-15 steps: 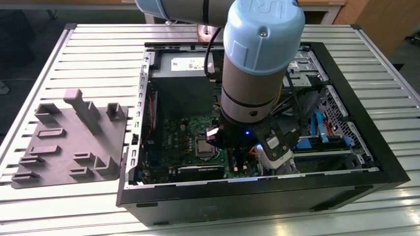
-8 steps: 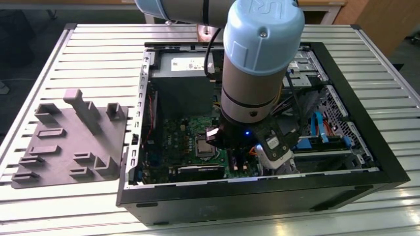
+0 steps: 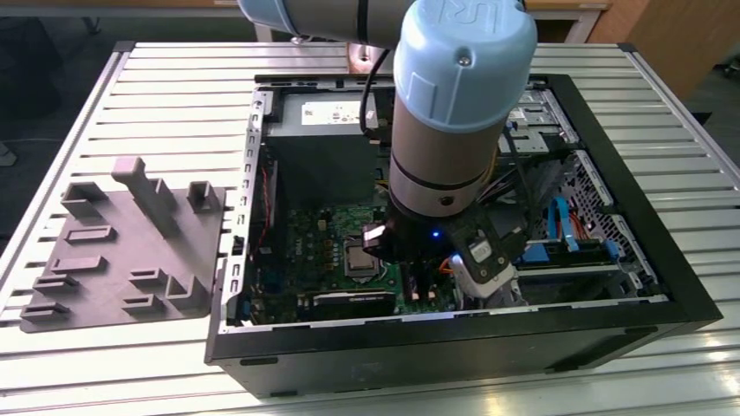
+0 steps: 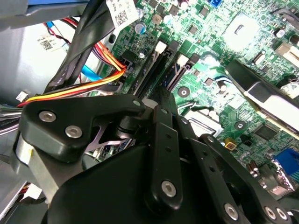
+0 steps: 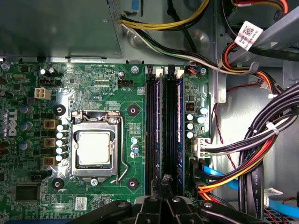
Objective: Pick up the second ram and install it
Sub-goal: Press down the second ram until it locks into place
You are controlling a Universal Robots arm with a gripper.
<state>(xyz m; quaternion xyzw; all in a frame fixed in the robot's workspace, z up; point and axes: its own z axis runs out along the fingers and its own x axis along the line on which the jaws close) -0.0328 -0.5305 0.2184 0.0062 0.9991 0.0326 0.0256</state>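
My gripper (image 3: 431,290) reaches down into the open computer case (image 3: 682,286), low over the green motherboard (image 5: 93,88). In both wrist views its black fingers (image 5: 166,183) are closed together at the near end of the long black ram slots (image 5: 163,116), which also run past the fingertips (image 4: 158,95) in the second wrist view. Two dark strips with blue edges (image 5: 180,130) stand edge-on in those slots. I cannot tell which one is the second ram, or whether the fingers grip or merely touch it.
The processor socket (image 5: 93,149) lies beside the slots. Bundled black, orange and blue cables (image 5: 261,154) crowd the other side, by the drive bay. A grey fixture tray (image 3: 116,251) lies on the slatted table at the exterior view's left, its holders bare.
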